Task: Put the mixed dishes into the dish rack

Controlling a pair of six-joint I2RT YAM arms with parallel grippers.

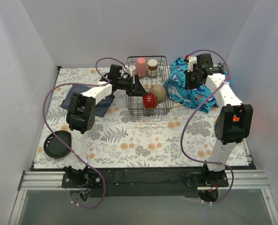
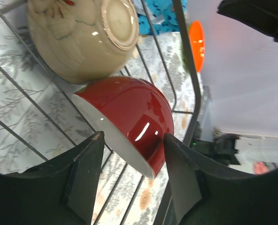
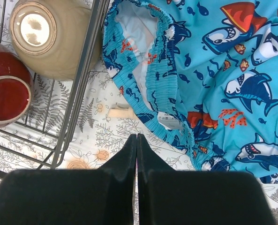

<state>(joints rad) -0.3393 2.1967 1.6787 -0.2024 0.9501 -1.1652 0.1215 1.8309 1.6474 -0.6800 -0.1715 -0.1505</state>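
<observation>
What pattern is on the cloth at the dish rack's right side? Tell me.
The cloth is bright blue, printed with cartoon sharks and small fish. The right wrist view shows it best.

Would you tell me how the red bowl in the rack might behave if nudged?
The red bowl looks glossy, so it is probably slippery and breakable. It lies tilted on its rounded side beside the tan bowl, so a push may roll it.

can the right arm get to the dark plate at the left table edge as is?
Probably not. The dark plate lies beside the left arm at its base, far across from the right gripper, which hangs shut above the blue cloth.
</observation>
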